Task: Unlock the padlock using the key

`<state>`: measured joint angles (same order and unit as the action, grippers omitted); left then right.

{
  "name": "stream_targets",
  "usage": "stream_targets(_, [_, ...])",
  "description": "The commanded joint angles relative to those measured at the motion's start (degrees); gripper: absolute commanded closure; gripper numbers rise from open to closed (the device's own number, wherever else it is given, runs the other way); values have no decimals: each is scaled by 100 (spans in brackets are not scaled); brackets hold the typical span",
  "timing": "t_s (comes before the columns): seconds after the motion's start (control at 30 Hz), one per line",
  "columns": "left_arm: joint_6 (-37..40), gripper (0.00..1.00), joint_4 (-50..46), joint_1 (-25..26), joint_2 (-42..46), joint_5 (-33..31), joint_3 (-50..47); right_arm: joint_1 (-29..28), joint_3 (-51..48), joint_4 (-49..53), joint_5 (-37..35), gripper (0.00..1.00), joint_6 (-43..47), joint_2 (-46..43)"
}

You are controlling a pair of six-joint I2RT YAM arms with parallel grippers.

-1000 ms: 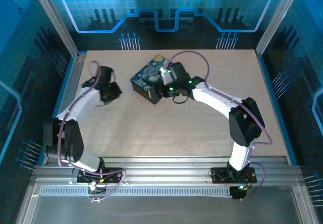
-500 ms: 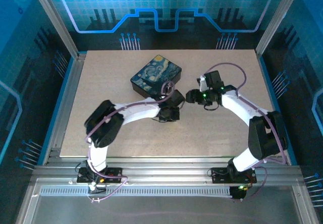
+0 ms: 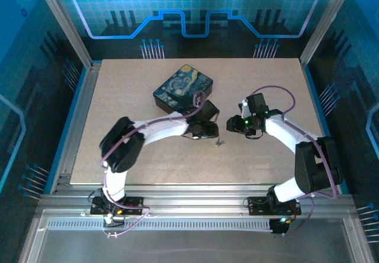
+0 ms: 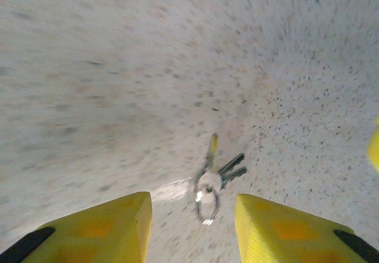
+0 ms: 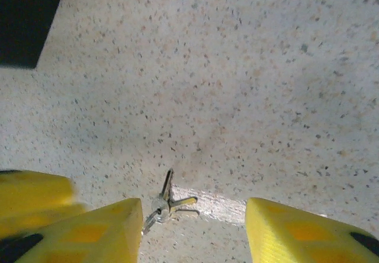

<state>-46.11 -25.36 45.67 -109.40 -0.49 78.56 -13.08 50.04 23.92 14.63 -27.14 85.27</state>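
The keys (image 3: 219, 142) lie flat on the worktop (image 3: 148, 159), nearest to me and just in front of both arm tips. They are a small bunch on a ring.

In the left wrist view the ring sits between the left fingers (image 4: 106, 230), just ahead of them. The keys fan out away from the fingers, so the long way of the bunch runs straight ahead, tipped a little to one side. The left fingers are part open and hold nothing.

In the right wrist view the bunch also lies just ahead of the right fingers (image 5: 296, 230), but close by one finger, not in the middle. These fingers are part open too, with nothing in them.

I think the left arm is better lined up for the pick. It would need to go down and close across the ring.

Farther back sits the dark painted box (image 3: 183, 88), well apart from the keys.

Half a second ago the two arm tips were almost touching, a bit farther back, and I saw no keys lying on the worktop. Now the tips are apart and the keys are down between them.
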Motion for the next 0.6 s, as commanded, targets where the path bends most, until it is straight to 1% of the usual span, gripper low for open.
stream_targets(0.0, [244, 59, -30, -361, 765, 188, -571, -100, -188, -52, 313, 55, -62, 36])
stream_targets(0.1, [279, 60, 20, -672, 1134, 135, -1105, -397, -250, -132, 255, 56, -238, 132])
stream_targets(0.2, [310, 60, 40, -890, 1391, 35, -1438, -771, -276, -159, 37, 56, -450, 241])
stream_targets(0.3, [392, 59, 23, -974, 1507, -24, -1563, -1118, -221, -156, -180, 56, -661, 408])
stream_targets(0.43, [521, 59, 13, -994, 1492, -20, -1572, -1309, -170, -104, -388, 58, -991, 667])
stream_targets(0.57, [594, 59, 54, -1004, 1488, -12, -1580, -1524, -50, -101, -669, 59, -1063, 884])
